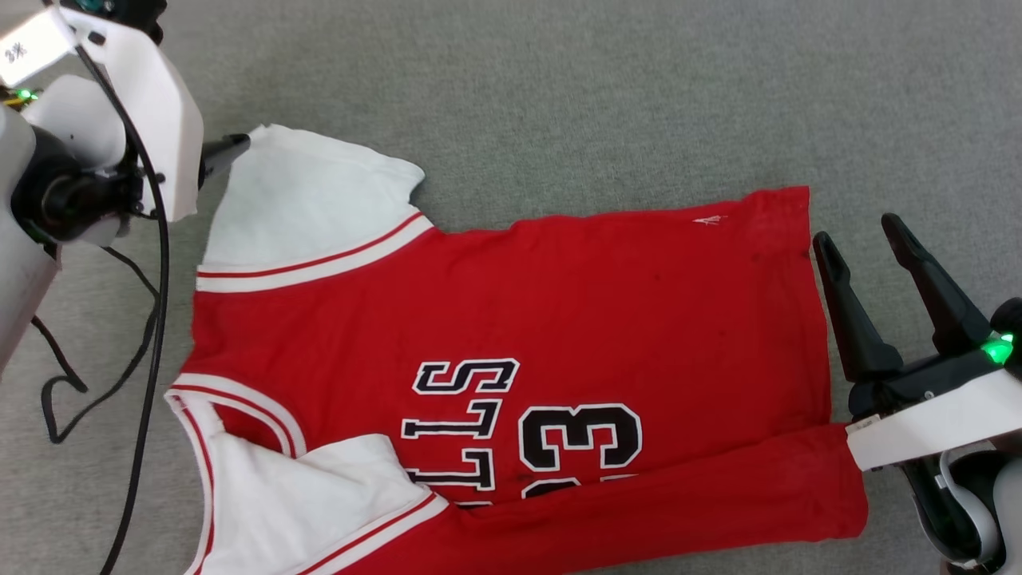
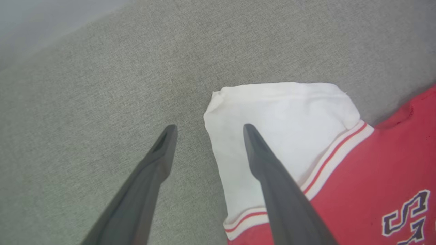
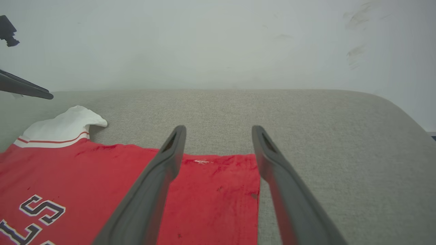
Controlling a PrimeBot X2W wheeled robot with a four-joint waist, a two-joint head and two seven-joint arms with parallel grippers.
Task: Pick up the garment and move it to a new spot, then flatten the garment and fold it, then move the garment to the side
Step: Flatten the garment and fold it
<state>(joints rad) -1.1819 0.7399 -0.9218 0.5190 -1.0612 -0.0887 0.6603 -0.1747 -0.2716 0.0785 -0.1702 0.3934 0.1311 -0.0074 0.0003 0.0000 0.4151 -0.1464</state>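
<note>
Garment [image 1: 511, 319] numerals overhead; pale wall [image 3: 218, 41] from right wrist

There is one garment [image 1: 511, 319], one grey surface [image 1: 559, 96], two black cables [image 1: 162, 303] and two claws: left claw [image 2: 209, 126], right claw [image 1: 858, 231].

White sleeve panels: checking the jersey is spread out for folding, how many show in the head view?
2. One sleeve panel lies at the jersey's upper left; the other panel at its lower left, partly cut off by the picture's bottom edge.
</note>
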